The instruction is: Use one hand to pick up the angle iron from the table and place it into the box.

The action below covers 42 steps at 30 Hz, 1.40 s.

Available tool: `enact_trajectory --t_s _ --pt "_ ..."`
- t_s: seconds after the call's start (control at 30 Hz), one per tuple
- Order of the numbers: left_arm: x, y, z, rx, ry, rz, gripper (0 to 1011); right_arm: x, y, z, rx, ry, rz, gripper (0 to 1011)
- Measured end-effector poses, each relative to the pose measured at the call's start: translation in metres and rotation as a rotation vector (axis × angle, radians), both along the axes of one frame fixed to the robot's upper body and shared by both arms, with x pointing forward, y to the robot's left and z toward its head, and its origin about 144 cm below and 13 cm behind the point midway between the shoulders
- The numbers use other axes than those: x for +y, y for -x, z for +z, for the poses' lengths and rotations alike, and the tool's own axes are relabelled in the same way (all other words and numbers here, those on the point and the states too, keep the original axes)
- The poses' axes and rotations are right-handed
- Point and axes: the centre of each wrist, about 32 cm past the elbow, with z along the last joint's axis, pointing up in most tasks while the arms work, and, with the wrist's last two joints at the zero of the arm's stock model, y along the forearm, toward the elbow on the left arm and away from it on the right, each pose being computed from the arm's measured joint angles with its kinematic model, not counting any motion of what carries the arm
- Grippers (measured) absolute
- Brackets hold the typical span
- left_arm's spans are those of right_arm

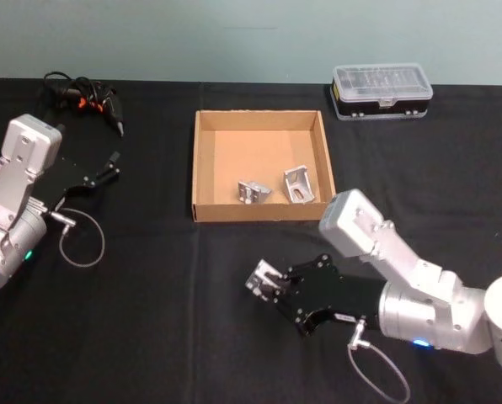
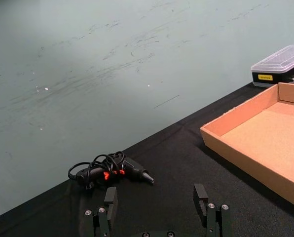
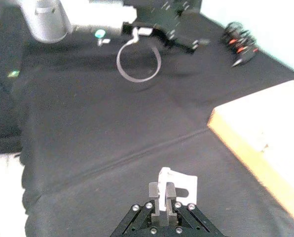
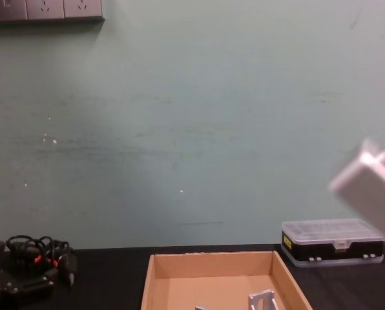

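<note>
A silver angle iron is south of the box, pinched between the fingers of my right gripper, which is shut on it. The right wrist view shows the same bracket clamped in that gripper over the black table; I cannot tell whether it touches the cloth. The tan cardboard box stands mid-table with two other angle irons inside, one on the left and one on the right. My left gripper is parked at the left, open and holding nothing.
A black tool with looped cables and orange marks lies at the back left. A black plastic case with a clear lid sits behind the box on the right. A wire loop hangs by the left arm.
</note>
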Motion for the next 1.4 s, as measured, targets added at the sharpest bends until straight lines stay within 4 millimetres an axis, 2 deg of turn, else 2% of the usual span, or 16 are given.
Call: enact_trajectory --t_s 0.33,0.6,1.07,1.4 --pt "0.000 0.000 0.000 0.000 0.000 0.000 1011 -0.027 0.002 0.031 -0.096 -0.069 -0.102 80" --pt "0.000 0.000 0.000 0.000 0.000 0.000 1012 -0.039 0.002 0.043 -0.139 -0.100 -0.151 80" --pt "0.000 0.000 0.000 0.000 0.000 0.000 1011 -0.039 -0.008 0.047 -0.169 -0.111 -0.205 80" --pt "0.000 0.000 0.000 0.000 0.000 0.000 1011 -0.024 -0.036 0.048 -0.181 -0.104 -0.229 80"
